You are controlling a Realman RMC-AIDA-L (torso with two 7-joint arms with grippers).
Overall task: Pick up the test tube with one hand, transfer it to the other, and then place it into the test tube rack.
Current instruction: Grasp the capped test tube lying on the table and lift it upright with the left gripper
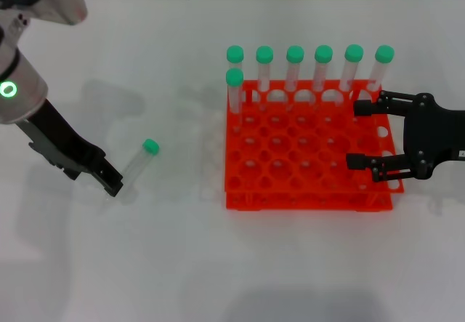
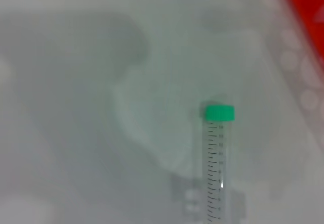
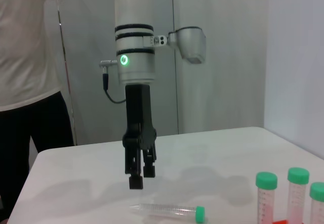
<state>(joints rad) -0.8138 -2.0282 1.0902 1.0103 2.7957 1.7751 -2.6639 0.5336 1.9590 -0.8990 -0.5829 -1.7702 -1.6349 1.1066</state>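
The test tube (image 1: pixel 140 161) lies on its side on the white table, left of the rack, with its green cap pointing towards the far side. It also shows in the left wrist view (image 2: pixel 217 168) and the right wrist view (image 3: pixel 167 211). My left gripper (image 1: pixel 112 184), on the green-ringed arm, hangs just above the tube's bottom end with its fingers wide apart and empty; the right wrist view shows it too (image 3: pixel 140 177). My right gripper (image 1: pixel 361 134) is open and empty over the right side of the orange-red test tube rack (image 1: pixel 305 191).
Several green-capped tubes (image 1: pixel 294 67) stand upright in the rack's back row, and one more (image 1: pixel 235 93) at its left end. A corner of the rack shows in the left wrist view (image 2: pixel 304 11). A person (image 3: pixel 25 82) stands past the left end of the table.
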